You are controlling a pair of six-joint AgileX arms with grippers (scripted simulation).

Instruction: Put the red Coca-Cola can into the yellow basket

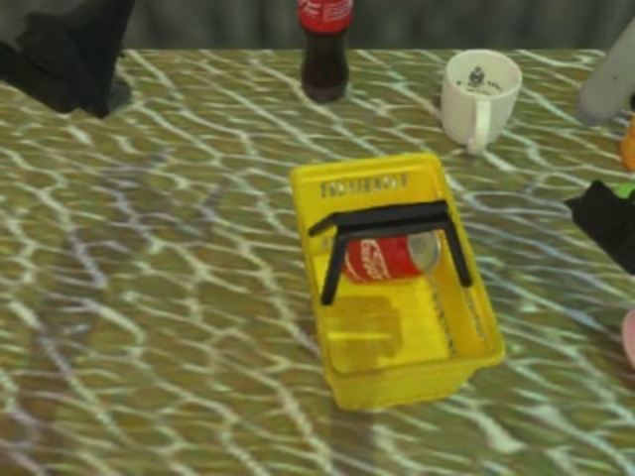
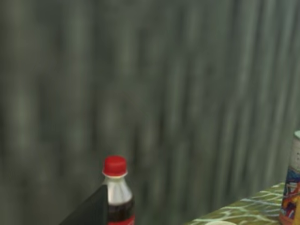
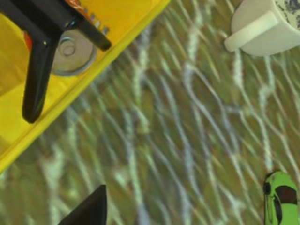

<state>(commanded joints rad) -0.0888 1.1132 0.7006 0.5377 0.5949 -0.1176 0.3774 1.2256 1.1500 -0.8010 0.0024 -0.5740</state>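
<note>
The red Coca-Cola can (image 1: 382, 258) lies on its side inside the yellow basket (image 1: 466, 372), under the black folding handles (image 1: 387, 220). In the right wrist view its silver end (image 3: 70, 51) shows behind a handle, within the basket's wall (image 3: 28, 136). My right gripper (image 1: 577, 206) hangs to the right of the basket, apart from it and open, with nothing in it; one dark fingertip (image 3: 93, 208) shows over bare table. My left gripper (image 1: 97, 97) is parked at the far left corner, open and empty, one fingertip (image 2: 91, 211) in its view.
A dark cola bottle (image 1: 324, 45) stands behind the basket. A white mug (image 1: 480, 94) is at the back right. A green toy car (image 3: 280, 197) and a printed can (image 2: 291, 183) sit near the right edge.
</note>
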